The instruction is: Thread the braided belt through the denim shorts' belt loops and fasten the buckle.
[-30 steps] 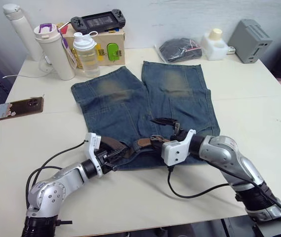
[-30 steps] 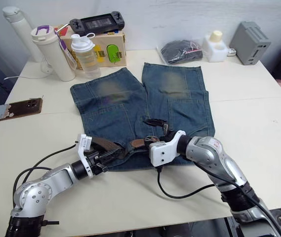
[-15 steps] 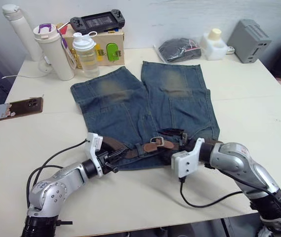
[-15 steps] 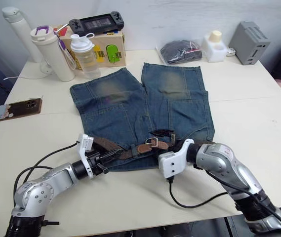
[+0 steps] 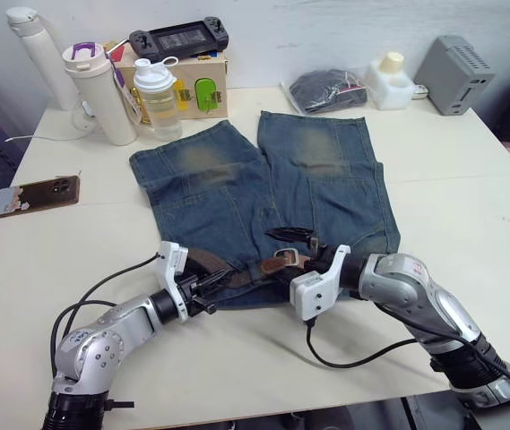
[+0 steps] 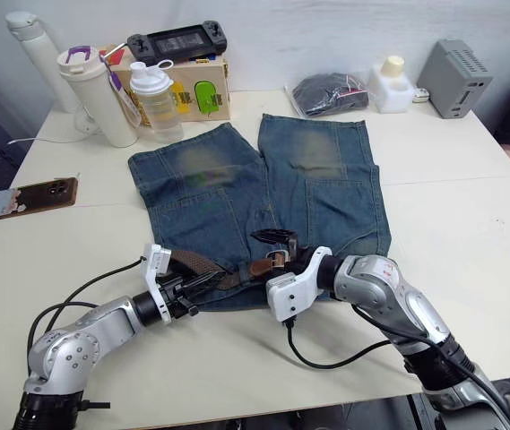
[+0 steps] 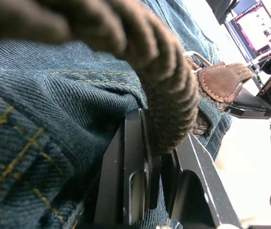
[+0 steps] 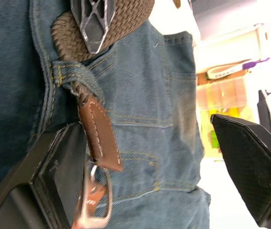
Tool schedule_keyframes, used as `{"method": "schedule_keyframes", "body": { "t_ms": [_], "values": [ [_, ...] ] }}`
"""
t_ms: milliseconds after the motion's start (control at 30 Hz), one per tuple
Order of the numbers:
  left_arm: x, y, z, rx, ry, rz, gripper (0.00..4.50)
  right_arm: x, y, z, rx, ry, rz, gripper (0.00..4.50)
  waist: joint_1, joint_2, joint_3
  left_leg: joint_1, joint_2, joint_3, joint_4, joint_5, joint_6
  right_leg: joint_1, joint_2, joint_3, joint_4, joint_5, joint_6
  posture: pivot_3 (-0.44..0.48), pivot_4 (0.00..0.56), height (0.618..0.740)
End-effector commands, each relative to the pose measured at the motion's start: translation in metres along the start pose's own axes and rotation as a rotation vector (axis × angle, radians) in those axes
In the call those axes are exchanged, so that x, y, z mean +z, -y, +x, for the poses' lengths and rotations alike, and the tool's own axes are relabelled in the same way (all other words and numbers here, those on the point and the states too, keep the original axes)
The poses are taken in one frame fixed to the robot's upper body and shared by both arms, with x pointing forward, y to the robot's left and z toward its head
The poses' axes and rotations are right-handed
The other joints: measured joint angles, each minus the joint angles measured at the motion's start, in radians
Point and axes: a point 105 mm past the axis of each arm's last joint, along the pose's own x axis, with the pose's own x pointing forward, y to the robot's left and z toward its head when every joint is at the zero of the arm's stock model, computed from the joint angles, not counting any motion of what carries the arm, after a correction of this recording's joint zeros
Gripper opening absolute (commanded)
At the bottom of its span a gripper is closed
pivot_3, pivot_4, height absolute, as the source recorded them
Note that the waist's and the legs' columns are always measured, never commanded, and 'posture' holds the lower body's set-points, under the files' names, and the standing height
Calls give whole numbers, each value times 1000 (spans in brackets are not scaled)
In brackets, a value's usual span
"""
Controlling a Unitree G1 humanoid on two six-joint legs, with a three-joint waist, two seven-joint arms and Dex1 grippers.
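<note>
Now back in over the waistband of the denim shorts (image 5: 263, 193), right gripper (image 5: 313, 248) spread wide beside the buckle (image 5: 288, 257); left gripper (image 5: 208, 288) clamped on the braided belt (image 5: 203, 262); fastening likely next.

The right gripper (image 5: 301, 240) has swung back over the buckle (image 5: 286, 260).

Bright even indoor light, soft shadows, sharp head views, wrist views blurred up close
</note>
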Motion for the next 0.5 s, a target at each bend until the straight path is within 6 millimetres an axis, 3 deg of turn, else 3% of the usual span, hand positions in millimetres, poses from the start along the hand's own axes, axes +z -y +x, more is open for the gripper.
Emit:
{"method": "schedule_keyframes", "body": {
  "t_ms": [33, 133, 400, 500],
  "values": [
    [-6, 6, 1, -18, -17, -6, 0, 12, 2, 4, -6, 44, -65, 4453, 0, 0, 0, 0, 0, 0, 0, 0, 0, 0, 0, 0, 0, 0, 0, 0, 150, 687],
    [-6, 6, 1, -17, -17, -8, 0, 12, 1, 4, -1, 47, -66, 3690, 0, 0, 0, 0, 0, 0, 0, 0, 0, 0, 0, 0, 0, 0, 0, 0, 150, 687],
    [-6, 5, -1, -12, -12, -13, 0, 14, -6, 4, 22, 56, -46, 92, 0, 0, 0, 0, 0, 0, 0, 0, 0, 0, 0, 0, 0, 0, 0, 0, 150, 687],
    [-5, 4, -1, -8, -7, -16, 0, 14, -6, 4, 25, 58, -46, 92, -2, 0, 0, 0, 0, 0, 0, 0, 0, 0, 0, 0, 0, 0, 0, 0, 150, 687]
  ]
}}
